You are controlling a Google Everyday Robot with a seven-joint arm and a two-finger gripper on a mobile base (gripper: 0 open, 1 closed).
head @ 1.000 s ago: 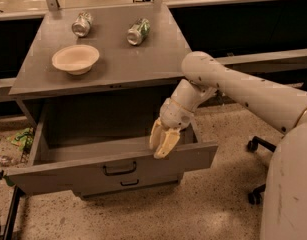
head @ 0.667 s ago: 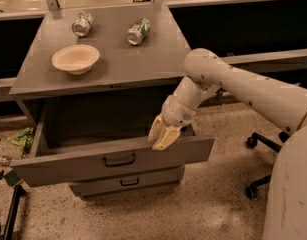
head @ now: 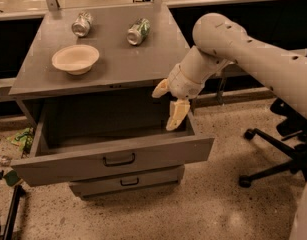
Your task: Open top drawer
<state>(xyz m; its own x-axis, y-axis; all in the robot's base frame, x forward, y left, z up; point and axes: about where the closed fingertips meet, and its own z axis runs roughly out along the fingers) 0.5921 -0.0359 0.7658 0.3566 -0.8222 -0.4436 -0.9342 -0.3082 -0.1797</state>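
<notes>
top drawer (head: 68,166) standing well out, gripper (head: 169,103) spread apart over its right rear corner

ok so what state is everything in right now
top drawer: pulled out, open, nothing visible inside
lower drawer: shut
tool: open, holding nothing, above the top drawer's right side
bowl: upright, empty, on the cabinet top
silver can: lying on its side
green can: lying on its side
</notes>
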